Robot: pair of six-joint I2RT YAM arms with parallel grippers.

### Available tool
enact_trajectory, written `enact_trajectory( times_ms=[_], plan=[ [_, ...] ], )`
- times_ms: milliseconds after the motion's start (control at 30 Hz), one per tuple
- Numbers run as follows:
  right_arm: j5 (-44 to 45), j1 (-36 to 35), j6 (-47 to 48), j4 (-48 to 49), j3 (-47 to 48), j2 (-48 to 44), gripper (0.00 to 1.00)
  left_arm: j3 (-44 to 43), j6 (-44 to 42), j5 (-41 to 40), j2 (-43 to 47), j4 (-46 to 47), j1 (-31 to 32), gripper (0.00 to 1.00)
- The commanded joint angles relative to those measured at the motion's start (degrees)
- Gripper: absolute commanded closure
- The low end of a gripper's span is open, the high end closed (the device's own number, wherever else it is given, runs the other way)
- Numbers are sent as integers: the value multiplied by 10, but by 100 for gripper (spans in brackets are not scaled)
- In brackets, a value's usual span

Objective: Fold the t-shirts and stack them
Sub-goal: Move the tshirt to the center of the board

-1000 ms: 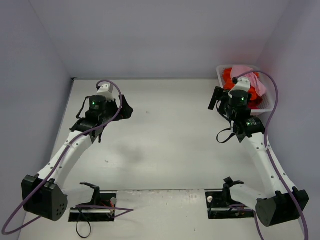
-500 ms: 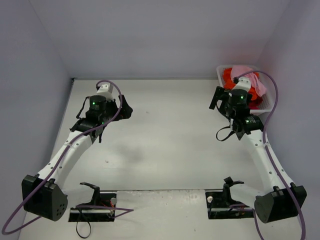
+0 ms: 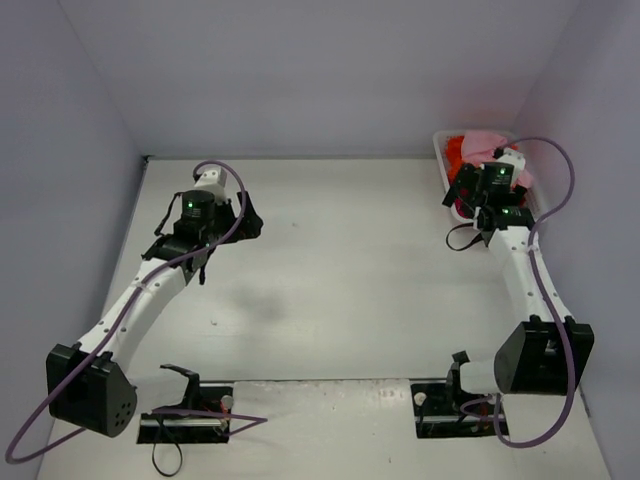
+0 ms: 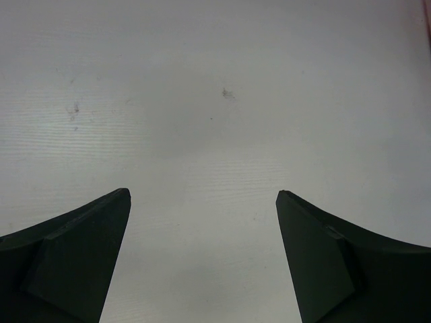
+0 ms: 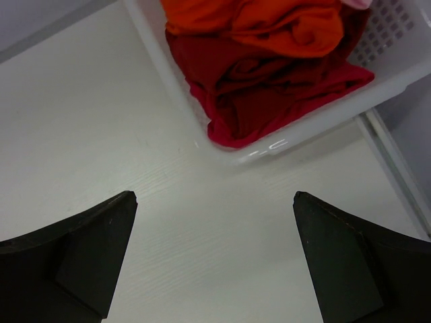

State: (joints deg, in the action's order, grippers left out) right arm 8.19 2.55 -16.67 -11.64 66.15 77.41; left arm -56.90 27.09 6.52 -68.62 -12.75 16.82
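- Right gripper (image 5: 215, 262): jaws spread wide, holding nothing, above the table (image 5: 101, 121) just beside the basket.
- Left gripper (image 4: 202, 262): jaws spread, holding nothing, over the table well away from the basket.
- Basket (image 5: 316, 124): one, white mesh, far right corner.
- Contents, all crumpled: one pink t-shirt (image 3: 487, 141); orange-red t-shirts (image 5: 269, 27), bundled, darker red folds beneath. Their number cannot be told.

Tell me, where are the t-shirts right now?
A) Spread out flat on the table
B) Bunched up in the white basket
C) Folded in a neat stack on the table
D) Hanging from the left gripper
B: the t-shirts lie crumpled together inside the white basket at the table's far right corner, none of them folded or laid out.
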Motion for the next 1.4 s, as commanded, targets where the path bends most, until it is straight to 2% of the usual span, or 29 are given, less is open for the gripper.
enact_trajectory(
  times_ms=[0,167,400,800,1133,1367],
  plan=[
    [1,33,0,21,48,8,0,-28,-3,-6,-1,22,1,14],
    [-19,95,-16,10,74,34,0,-19,0,-5,-5,30,1,14],
    [-20,125,-24,11,71,64,0,-18,-2,-14,-15,34,1,14],
    [-52,127,-66,23,110,131,1,-12,5,-20,-46,58,1,14],
    [-73,127,-77,35,186,197,2,-20,-1,-34,-80,83,1,14],
    [-77,127,-74,36,278,254,3,-18,11,-23,-110,113,1,14]
  ],
)
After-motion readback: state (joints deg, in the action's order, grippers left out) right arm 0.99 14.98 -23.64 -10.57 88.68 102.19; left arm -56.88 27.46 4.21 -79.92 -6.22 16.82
